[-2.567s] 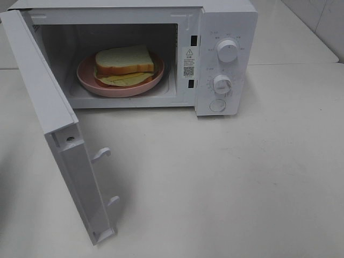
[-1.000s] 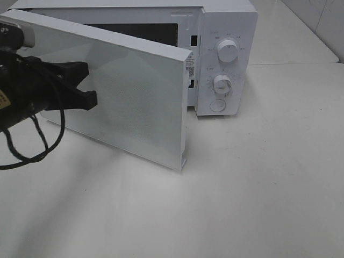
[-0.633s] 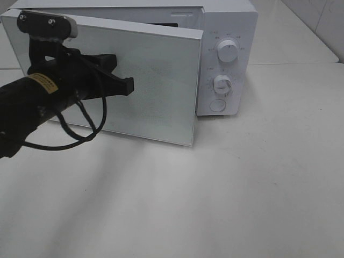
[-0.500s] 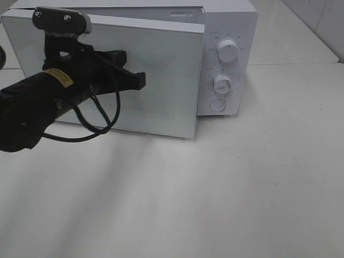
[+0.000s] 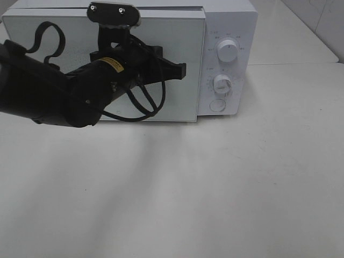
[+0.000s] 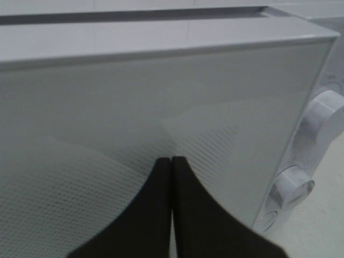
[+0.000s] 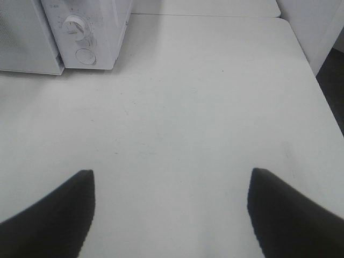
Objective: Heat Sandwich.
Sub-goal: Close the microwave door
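**Left gripper on microwave door, sandwich not visible**

- Exterior high: the left arm (image 5: pixel 48 97) enters from the left edge and lies roughly level across the front of the microwave (image 5: pixel 228 21). The left gripper (image 5: pixel 181 71) points toward the control-panel side, its tips over the right part of the door (image 5: pixel 180 105). The wrist camera (image 5: pixel 114 13) sits on top of the wrist, and a black cable (image 5: pixel 142 107) loops below it.
- The door looks flush with the body, or nearly so. I can't tell whether it is latched.
- Only the exterior view shows the full panel: upper knob (image 5: pixel 228 51), lower knob (image 5: pixel 222 84) and round button (image 5: pixel 217 105).
- Left wrist: this close-up gives what the exterior view can't. The left gripper (image 6: pixel 171 161) has its two fingers pressed together with nothing between them. The tips appear to be against the dotted door glass (image 6: pixel 107 107), but contact can't be confirmed. A dark strip runs along the door's top edge, and both knobs show at the edge of the frame.
- Right wrist: this is the only view of the right gripper (image 7: pixel 172 174). Its fingers stand wide apart and hold nothing. It hangs over the bare table (image 7: pixel 204 107), well away from the microwave, whose lower knob (image 7: pixel 74 26) and round button (image 7: pixel 85 56) sit in the far corner. The right arm is outside the exterior frame.
- Sandwich: no view shows it. The door covers the cavity and its glass is opaque from here, so I can't tell where it is.
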Robot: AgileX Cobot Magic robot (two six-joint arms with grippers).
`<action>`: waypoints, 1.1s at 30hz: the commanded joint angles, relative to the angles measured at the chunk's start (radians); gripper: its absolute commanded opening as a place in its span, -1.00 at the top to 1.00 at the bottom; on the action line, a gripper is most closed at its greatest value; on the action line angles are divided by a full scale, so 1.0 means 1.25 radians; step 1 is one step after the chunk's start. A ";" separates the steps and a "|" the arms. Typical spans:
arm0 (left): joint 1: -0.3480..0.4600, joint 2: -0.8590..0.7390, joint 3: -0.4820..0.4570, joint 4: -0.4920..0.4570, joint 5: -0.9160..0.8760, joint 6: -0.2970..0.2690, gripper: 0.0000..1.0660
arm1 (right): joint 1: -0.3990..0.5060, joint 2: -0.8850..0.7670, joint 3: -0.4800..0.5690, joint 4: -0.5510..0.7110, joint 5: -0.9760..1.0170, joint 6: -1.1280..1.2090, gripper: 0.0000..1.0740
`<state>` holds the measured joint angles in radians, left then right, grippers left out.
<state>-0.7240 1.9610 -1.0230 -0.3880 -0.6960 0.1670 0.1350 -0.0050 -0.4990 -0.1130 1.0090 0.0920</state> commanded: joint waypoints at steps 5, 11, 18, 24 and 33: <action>0.009 0.039 -0.081 -0.064 -0.006 0.005 1.00 | -0.006 -0.022 0.002 -0.002 -0.011 -0.001 -0.40; 0.012 0.064 -0.119 -0.093 0.002 0.034 1.00 | -0.006 -0.022 0.002 -0.002 -0.011 -0.001 -0.40; 0.019 0.074 -0.142 -0.125 0.023 0.061 1.00 | -0.006 -0.022 0.002 -0.002 -0.011 -0.001 -0.40; 0.017 0.074 -0.142 -0.122 0.031 0.071 1.00 | -0.006 -0.022 0.002 -0.002 -0.011 -0.001 -0.40; 0.017 0.053 -0.142 -0.122 0.086 0.071 1.00 | -0.006 -0.022 0.002 -0.002 -0.011 -0.001 -0.40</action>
<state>-0.7330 2.0380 -1.1770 -0.4770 -0.5380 0.2570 0.1350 -0.0050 -0.4990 -0.1120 1.0090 0.0920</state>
